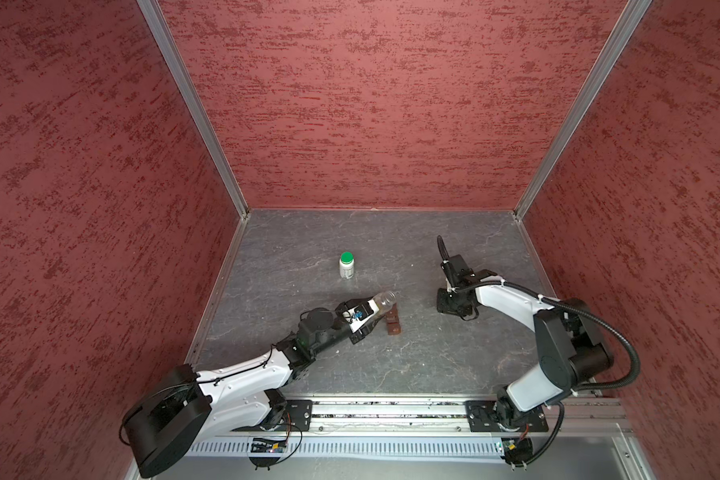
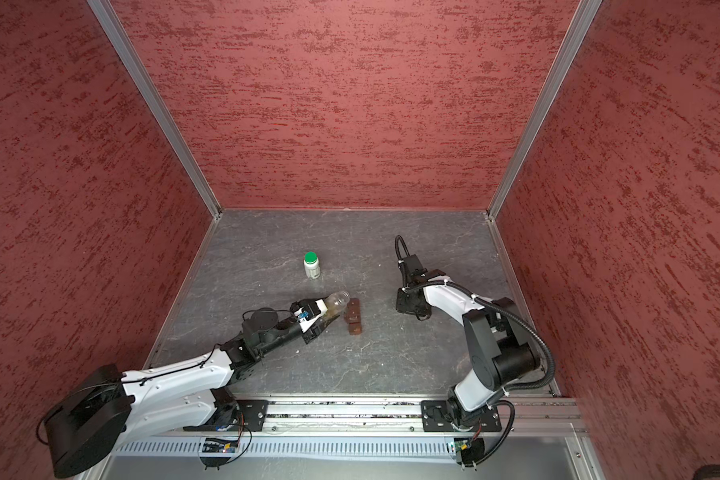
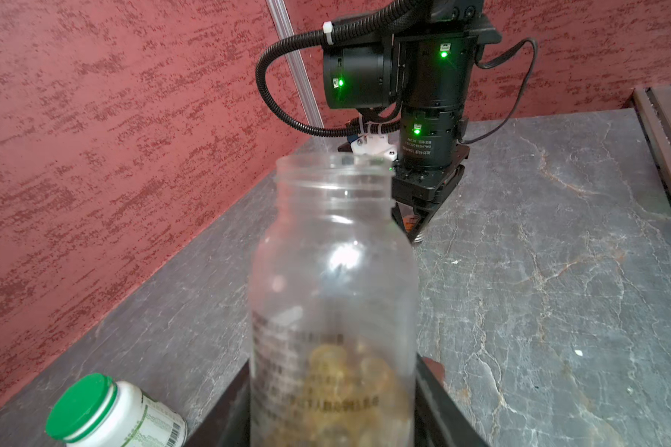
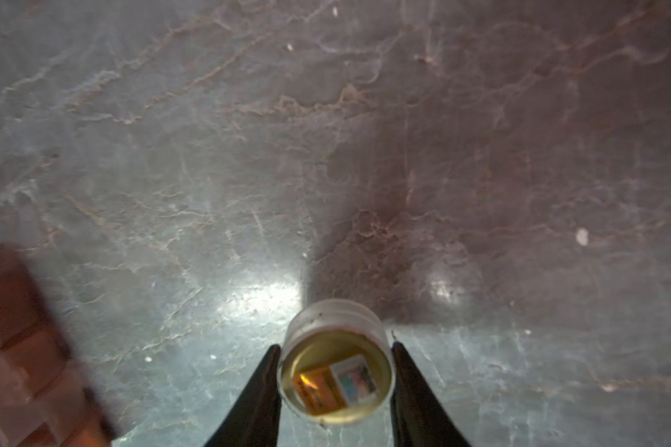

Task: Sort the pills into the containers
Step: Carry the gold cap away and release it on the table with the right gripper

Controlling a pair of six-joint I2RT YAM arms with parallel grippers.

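My left gripper (image 1: 370,311) (image 2: 327,312) (image 3: 332,410) is shut on a clear uncapped pill bottle (image 1: 382,301) (image 2: 337,301) (image 3: 334,271). The bottle is tilted, its open mouth toward the right arm. Yellow pills (image 3: 338,371) lie at its bottom end between the fingers. A brown pill container (image 1: 393,322) (image 2: 353,320) (image 4: 16,348) lies flat on the table just under and beside the bottle's mouth. To the right, my right gripper (image 1: 449,305) (image 2: 408,304) (image 4: 336,348) points down, shut on a bottle cap (image 4: 334,315) held low over the table, its gold and orange printed top toward the wrist camera.
A white bottle with a green cap (image 1: 346,266) (image 2: 312,266) (image 3: 113,414) stands upright behind the left gripper. Red walls close off the grey stone table (image 1: 391,365) on three sides. An aluminium rail (image 1: 391,409) runs along the front edge.
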